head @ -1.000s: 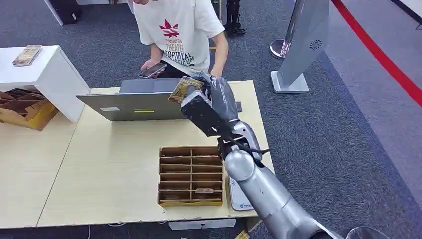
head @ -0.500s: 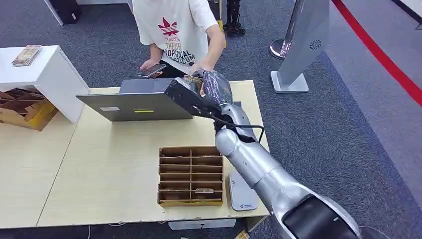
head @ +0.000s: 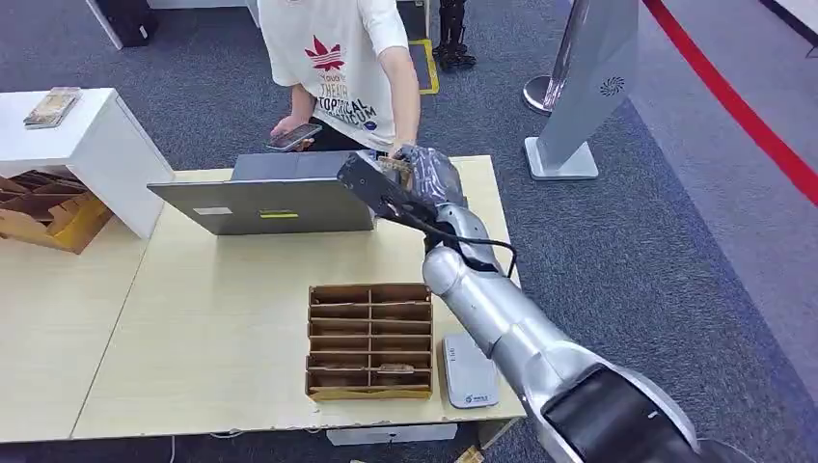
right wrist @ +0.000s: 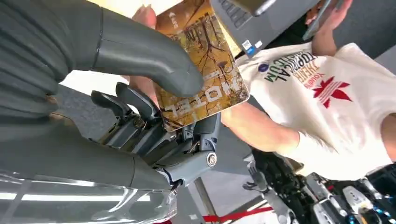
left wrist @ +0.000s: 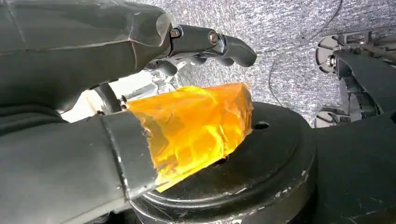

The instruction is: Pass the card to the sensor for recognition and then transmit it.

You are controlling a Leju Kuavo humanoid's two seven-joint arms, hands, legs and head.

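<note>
Card: we had the card pinched in our right hand, thumb pressed on its printed face and fingers behind it, held out above the far edge of the table, past the right end of the open laptop.
Receiver: a person's hand sat at the card's far side; we could not tell whether it had taken hold.
Handling: we judged the card light, thin, stiff and glossy, so likely to slip or twist under a loose pinch; not fragile.
Where to hold: by one end, flat faces between thumb and fingers, the other end left free for the person to take.
Left hand: our left hand hung low with fingers open and nothing in them.
Sensor: the grey reader lay at the near right corner, beside the wooden divided tray.
</note>
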